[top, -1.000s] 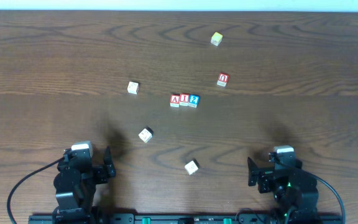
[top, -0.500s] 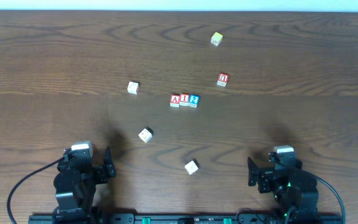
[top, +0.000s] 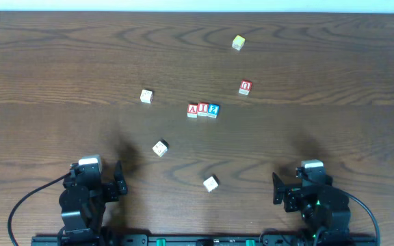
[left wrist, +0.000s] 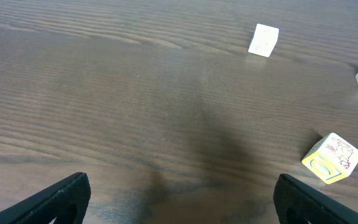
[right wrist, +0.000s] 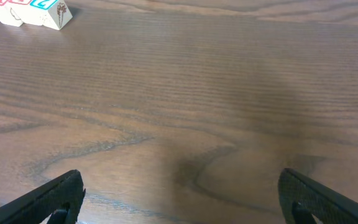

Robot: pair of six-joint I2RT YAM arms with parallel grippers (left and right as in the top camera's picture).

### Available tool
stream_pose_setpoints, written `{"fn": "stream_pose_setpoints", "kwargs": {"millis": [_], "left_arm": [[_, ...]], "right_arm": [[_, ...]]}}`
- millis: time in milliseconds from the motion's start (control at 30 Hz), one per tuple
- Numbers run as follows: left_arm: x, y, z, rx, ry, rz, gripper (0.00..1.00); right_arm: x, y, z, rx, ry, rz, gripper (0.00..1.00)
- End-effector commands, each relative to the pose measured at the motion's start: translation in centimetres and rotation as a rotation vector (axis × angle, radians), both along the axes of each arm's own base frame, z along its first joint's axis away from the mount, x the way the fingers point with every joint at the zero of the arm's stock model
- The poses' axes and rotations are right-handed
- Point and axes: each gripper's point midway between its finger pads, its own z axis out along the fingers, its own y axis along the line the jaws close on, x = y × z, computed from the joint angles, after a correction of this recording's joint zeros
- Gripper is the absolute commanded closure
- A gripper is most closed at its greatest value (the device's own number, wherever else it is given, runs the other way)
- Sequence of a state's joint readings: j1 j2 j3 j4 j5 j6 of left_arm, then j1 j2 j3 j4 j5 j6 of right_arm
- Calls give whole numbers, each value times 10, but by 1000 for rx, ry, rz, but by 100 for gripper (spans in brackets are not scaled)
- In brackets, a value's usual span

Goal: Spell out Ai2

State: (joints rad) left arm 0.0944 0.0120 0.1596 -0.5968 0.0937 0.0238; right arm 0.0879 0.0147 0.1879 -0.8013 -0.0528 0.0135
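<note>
Three letter blocks stand touching in a row at the table's middle: a red A block, a red I block and a blue 2 block. The row's end shows at the top left of the right wrist view. My left gripper is open and empty at the near left edge; its fingers show in the left wrist view. My right gripper is open and empty at the near right; its fingers show in the right wrist view.
Loose blocks lie around: a yellow-green one at the far back, a red one, a white one, a block left of centre, and one near the front. The white block also shows in the left wrist view.
</note>
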Motion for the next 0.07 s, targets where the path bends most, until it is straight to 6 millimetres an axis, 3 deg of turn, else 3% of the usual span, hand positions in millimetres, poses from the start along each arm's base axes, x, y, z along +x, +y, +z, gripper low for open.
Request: {"fn": "stream_pose_setpoints", "kwargs": {"millis": [0, 33], "left_arm": [[0, -1, -1, 5, -1, -7, 4], [0, -1, -1, 5, -1, -7, 5]], "right_arm": [[0, 0, -3, -8, -1, 6, 1], [0, 0, -3, -8, -1, 6, 1]]}}
